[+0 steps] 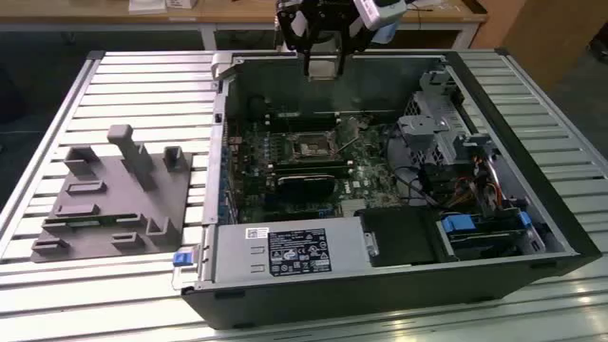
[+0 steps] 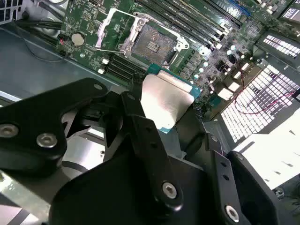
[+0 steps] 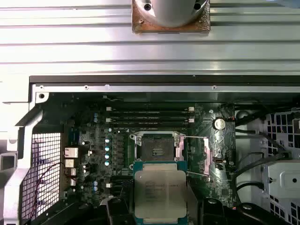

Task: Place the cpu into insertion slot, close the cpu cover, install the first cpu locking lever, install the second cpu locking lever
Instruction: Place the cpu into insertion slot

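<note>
We see claw point(image 3: 161, 209) pinching cpu point(image 3: 160, 190) by its edges, aloft over open case point(image 1: 332, 293), toward far edge of table point(image 1: 114, 85), just short of slot point(image 3: 154, 147). Slot bare, cover point(image 2: 104, 31) flipped up beside it. We judge nothing seated yet: placing, cover and both levers remain.

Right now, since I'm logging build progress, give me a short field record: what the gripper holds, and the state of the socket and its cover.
gripper: shut on the cpu
cpu: held clear of the board, not yet in the insertion slot
insertion slot: empty, contacts exposed
cpu cover: swung open beside the slot
steps finished: none
</note>
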